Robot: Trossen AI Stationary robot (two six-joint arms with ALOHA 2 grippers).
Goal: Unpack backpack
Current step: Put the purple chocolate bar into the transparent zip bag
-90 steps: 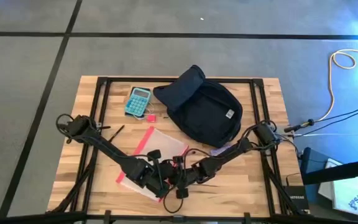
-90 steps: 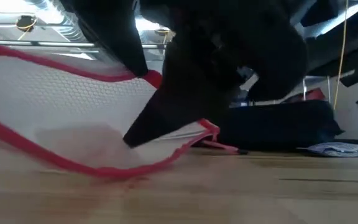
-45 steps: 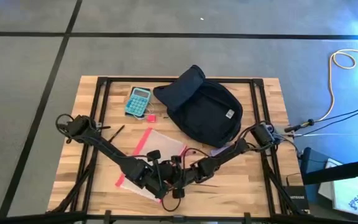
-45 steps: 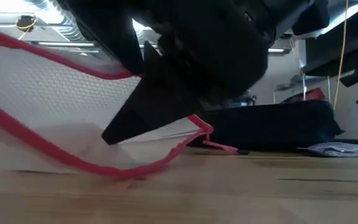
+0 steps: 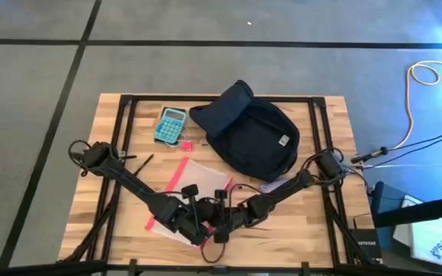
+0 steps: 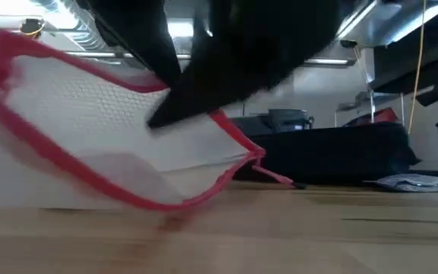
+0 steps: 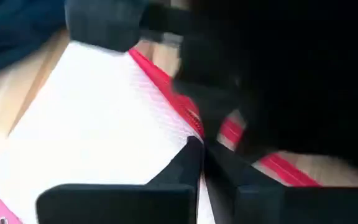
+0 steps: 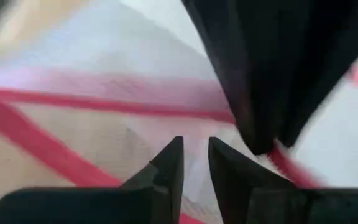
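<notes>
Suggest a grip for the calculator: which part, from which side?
Judging by the high view, the calculator lies flat near the table's far edge, beside the backpack. Come straight down and pinch across its long side edges: it is a slim rectangle with bare wood on its outer side. The left gripper, now at the pouch, looks nearer.

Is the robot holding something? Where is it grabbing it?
Yes. The left gripper pinches the clear red-edged pouch at its near red edge, lifting that end off the table.
</notes>
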